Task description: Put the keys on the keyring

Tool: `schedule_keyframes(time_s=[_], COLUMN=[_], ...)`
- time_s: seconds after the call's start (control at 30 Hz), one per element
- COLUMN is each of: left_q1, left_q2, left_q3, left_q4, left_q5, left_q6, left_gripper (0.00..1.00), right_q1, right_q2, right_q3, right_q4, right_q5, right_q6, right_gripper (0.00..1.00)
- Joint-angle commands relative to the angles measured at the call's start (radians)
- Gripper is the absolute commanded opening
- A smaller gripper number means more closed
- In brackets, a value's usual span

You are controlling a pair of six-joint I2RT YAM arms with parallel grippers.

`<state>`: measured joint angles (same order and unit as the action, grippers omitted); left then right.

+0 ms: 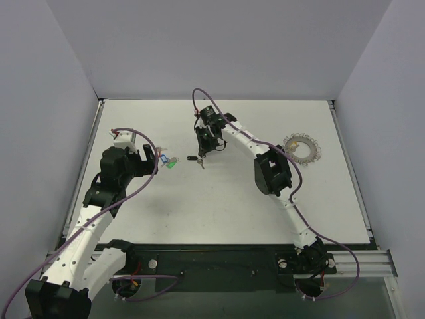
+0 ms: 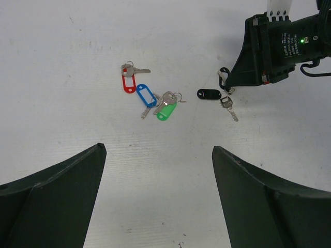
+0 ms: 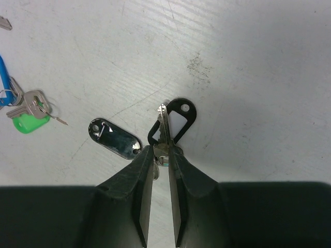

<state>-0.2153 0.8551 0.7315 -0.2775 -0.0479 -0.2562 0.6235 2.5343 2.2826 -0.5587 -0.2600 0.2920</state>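
My right gripper [image 3: 162, 152] is closing on a small silver key [image 3: 163, 126], whose black tag [image 3: 178, 119] lies beside the blade on the table. A second black-tagged key [image 3: 114, 138] lies left of it. In the left wrist view, the red-tagged key [image 2: 128, 80], the blue-tagged key [image 2: 145, 95] and the green-tagged key [image 2: 166, 109] lie in a loose cluster. My left gripper [image 2: 158, 148] is open above bare table, short of that cluster. The keyring [image 1: 302, 147], a silver loop fringed with small rings, lies far right, away from both grippers.
Grey walls enclose the white table [image 1: 219, 212] on three sides. The right arm's forearm [image 1: 272, 173] stretches diagonally between the keyring and the keys. The left arm [image 1: 113, 176] lies along the left side.
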Motion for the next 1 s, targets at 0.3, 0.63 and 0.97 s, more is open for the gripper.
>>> schedule_keyframes(time_s=[0.3, 0.63, 0.97], left_q1=[-0.004, -0.002, 0.004], left_q2=[-0.002, -0.01, -0.054], left_q3=[0.026, 0.023, 0.011], left_q4=[0.055, 0.057, 0.078], left_q5=[0.008, 0.016, 0.048], left_q6=[0.006, 0.008, 0.006], left_gripper=[0.94, 0.94, 0.93], right_q1=[0.01, -0.048, -0.189], right_q2=[0.026, -0.115, -0.584], right_q3=[0.035, -0.009, -0.497], right_q4=[-0.023, -0.043, -0.014], right_q5=[-0.01, -0.028, -0.212], right_q6=[0.004, -0.106, -0.321], right_gripper=[0.0, 0.0, 0.0])
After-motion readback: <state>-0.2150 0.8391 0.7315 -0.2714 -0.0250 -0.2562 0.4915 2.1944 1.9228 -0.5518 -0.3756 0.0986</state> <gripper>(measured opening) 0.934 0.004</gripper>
